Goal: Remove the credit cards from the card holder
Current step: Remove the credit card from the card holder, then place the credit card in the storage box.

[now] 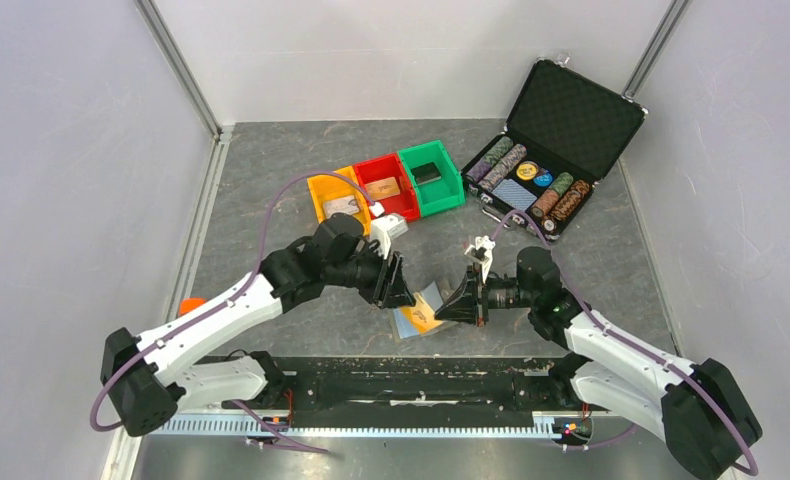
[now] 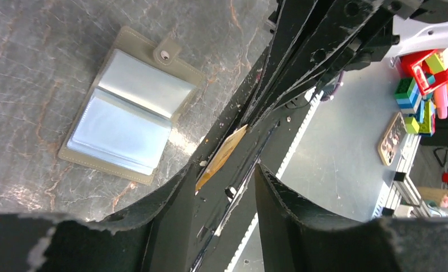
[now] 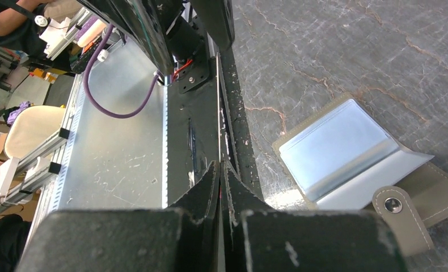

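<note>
The card holder (image 1: 405, 325) lies open on the table between both arms, grey outside with two light-blue panels (image 2: 125, 119), snap tab out to one side (image 3: 394, 207). My right gripper (image 1: 459, 304) is shut on the edge of an orange credit card (image 2: 222, 156), held a little above the holder. In the right wrist view its jaws (image 3: 222, 167) are pressed together on the card seen edge-on. My left gripper (image 2: 222, 181) stands open, facing the right one. The card's free end lies just inside its left finger (image 2: 173, 218); I cannot tell whether they touch.
Yellow (image 1: 323, 187), red (image 1: 369, 167) and green (image 1: 441, 193) bins sit side by side behind the grippers; the yellow and red ones each hold a card, the green one something dark. An open black chip case (image 1: 571, 115) stands at the back right. An orange object (image 1: 191, 305) lies at the left.
</note>
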Robot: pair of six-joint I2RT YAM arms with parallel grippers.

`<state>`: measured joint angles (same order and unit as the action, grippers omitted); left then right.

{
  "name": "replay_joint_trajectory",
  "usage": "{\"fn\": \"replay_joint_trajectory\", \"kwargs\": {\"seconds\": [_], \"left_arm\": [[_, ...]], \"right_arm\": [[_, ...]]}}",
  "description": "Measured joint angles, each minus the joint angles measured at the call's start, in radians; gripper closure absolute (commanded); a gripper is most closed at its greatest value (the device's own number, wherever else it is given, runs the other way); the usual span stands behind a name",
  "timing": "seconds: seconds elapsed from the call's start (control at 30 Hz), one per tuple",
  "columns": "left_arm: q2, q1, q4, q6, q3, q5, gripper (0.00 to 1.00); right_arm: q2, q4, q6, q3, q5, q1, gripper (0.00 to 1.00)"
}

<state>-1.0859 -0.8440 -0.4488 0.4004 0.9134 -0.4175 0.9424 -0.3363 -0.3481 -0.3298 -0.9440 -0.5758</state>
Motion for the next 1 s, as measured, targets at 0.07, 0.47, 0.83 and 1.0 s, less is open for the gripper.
{"fn": "replay_joint_trajectory", "kwargs": {"seconds": [0.07,0.47,0.83,1.0], "left_arm": [[-0.022,0.000,-0.005,-0.005,0.003,-0.023,0.52],[-0.050,0.000,0.001,-0.008,0.006,-0.117,0.98],[-0.069,0.031,-0.025,-0.001,0.053,0.061,0.98],[-0.072,0.129,-0.023,0.033,0.086,0.213,0.98]], "right_arm": [[0.000,-0.012,-0.006,0.000,-0.005,0.000,1.00],[-0.006,-0.062,-0.048,0.009,-0.024,0.000,0.76],[-0.152,-0.028,-0.034,0.046,0.197,0.000,0.15],[-0.241,0.024,-0.010,0.067,0.340,0.000,0.04]]}}
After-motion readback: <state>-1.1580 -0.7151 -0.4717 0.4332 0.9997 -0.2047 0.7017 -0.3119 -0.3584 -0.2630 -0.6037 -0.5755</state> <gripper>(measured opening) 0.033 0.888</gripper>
